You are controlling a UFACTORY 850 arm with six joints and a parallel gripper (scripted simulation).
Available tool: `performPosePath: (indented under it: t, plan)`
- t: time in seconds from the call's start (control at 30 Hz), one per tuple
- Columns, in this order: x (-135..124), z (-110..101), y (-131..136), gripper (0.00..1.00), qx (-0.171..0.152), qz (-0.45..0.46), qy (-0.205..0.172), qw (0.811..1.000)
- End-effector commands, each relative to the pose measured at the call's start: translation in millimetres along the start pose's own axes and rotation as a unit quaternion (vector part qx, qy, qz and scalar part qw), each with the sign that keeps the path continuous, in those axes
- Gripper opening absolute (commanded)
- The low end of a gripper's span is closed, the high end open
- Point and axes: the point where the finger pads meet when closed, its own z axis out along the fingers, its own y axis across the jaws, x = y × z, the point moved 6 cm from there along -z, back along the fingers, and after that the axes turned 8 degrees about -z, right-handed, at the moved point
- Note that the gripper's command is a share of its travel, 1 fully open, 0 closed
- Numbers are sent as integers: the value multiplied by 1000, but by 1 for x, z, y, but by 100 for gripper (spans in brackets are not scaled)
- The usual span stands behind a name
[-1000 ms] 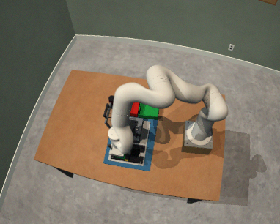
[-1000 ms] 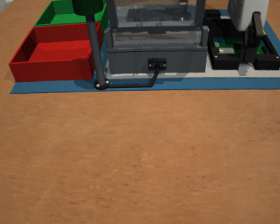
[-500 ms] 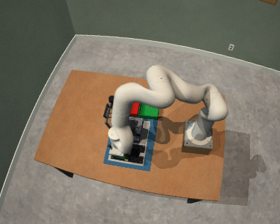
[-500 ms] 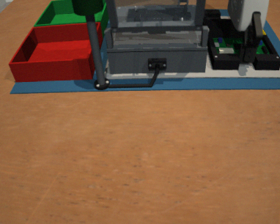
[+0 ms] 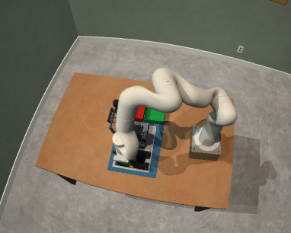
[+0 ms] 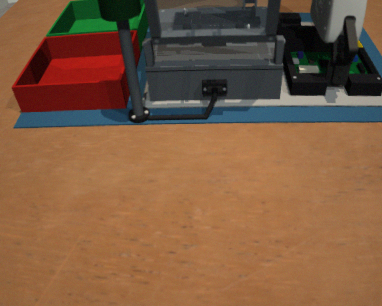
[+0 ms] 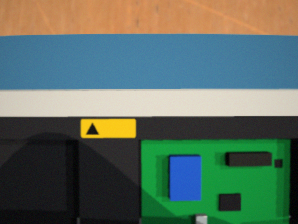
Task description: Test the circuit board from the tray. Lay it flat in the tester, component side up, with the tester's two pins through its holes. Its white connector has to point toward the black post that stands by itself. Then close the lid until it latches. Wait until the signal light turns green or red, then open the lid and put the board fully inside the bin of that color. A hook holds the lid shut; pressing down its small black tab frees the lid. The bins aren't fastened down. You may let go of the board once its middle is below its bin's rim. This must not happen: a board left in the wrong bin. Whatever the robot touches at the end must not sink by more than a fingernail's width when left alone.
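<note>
The green circuit board (image 6: 314, 61) (image 7: 215, 175) lies component side up in the black tray (image 6: 307, 87) (image 7: 110, 172). Its white connector (image 6: 308, 69) faces the front left of the tray in the exterior view. My gripper (image 6: 340, 80) points down at the board, with its near finger low in the tray's front gap. It is open; the far finger is hidden, and no fingers show clearly in the wrist view. The grey tester (image 6: 174, 82) stands left of the tray with its clear lid (image 6: 273, 15) raised. Its pins and hook cannot be made out.
The red bin (image 5: 140, 113) (image 6: 72, 95) and green bin (image 5: 155, 115) (image 6: 99, 24) stand beyond the tester from the tray. The signal light's post (image 6: 132, 75) rises in front of the red bin's corner. A blue mat (image 6: 177, 116) (image 7: 150, 62) lies beneath the tester and tray.
</note>
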Motion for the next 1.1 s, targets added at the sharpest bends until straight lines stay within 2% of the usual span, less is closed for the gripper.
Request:
performPosePath:
  t: [0.0,0.37,0.4,1.07]
  plan:
    - [0,-1,1,85,-1,0,0,1000]
    - [0,-1,1,85,-1,0,0,1000]
    - [0,-1,1,82,-1,0,0,1000]
    - [0,-1,1,79,-1,0,0,1000]
